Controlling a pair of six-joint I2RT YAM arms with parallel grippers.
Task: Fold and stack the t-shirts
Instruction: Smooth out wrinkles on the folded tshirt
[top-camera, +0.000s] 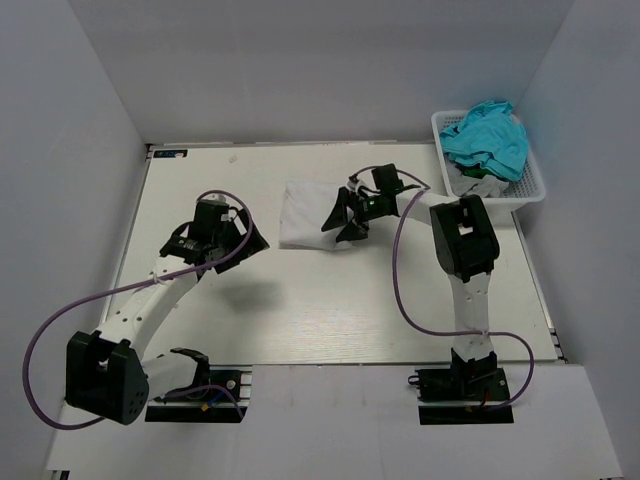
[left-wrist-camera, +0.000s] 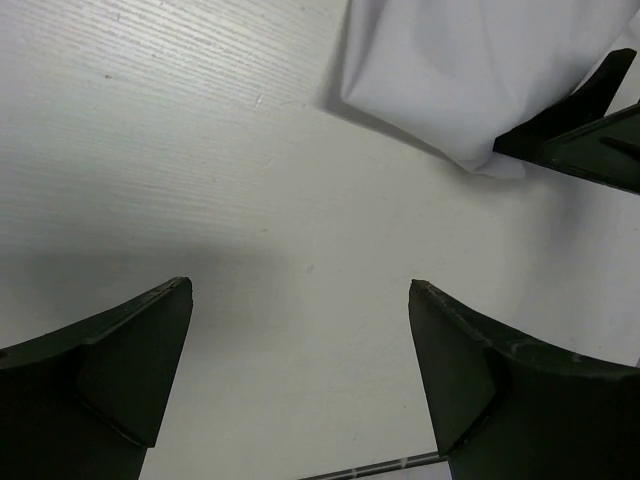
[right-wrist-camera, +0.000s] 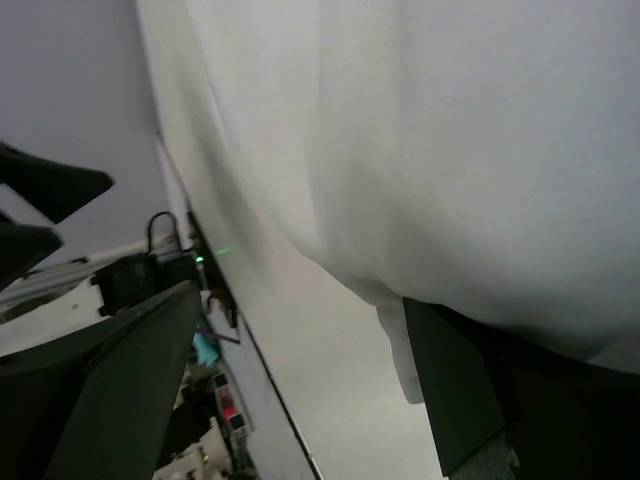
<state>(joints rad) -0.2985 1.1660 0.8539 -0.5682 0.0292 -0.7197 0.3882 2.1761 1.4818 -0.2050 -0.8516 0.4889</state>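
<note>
Your white basket (top-camera: 533, 188) sits at the table's far right, holding a turquoise garment (top-camera: 487, 138) over grey cloth (top-camera: 470, 183); the folded white t-shirt (top-camera: 303, 212) lies far-centre on the pale table (top-camera: 330, 310) — plain grey walls (top-camera: 300, 60) around. Your right gripper (top-camera: 346, 216) is at its right edge, jaws wide, cloth draped over one finger (right-wrist-camera: 470, 400), nothing pinched; your left gripper (left-wrist-camera: 300, 288) hovers spread and empty — near its left edge.

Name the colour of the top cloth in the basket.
The cloth is turquoise, clearest in top view.
</note>
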